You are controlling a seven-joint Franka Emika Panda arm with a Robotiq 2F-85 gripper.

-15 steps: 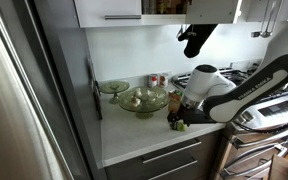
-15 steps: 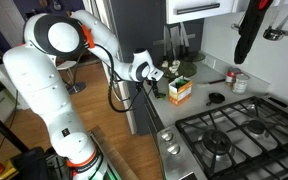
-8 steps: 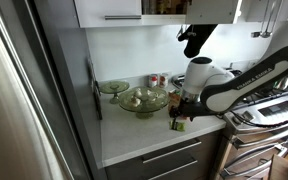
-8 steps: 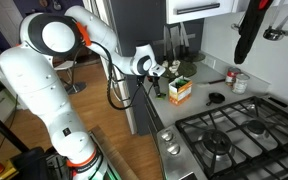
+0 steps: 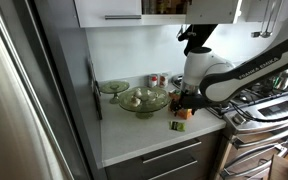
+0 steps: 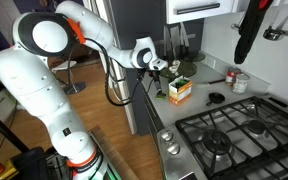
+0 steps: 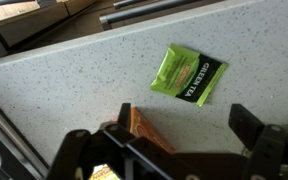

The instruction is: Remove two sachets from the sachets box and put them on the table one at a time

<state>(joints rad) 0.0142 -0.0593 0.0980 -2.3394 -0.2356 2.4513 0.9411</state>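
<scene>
While the jaws stand apart, a green sachet [image 7: 187,75], its print reading GREEN TEA, lies on the table [image 7: 64,90].

Light: even, indoor, bright on white table [image 5: 134,132] and wall [image 5: 134,55] | shadows: faint | sheen: steel panel [image 5: 24,95] at frame edge, close, out of focus | wrist view: sachet [image 7: 188,75] sharp, slight gloss; hand [image 7: 162,130] dark, blurred | all views coarse, fine detail lost
</scene>
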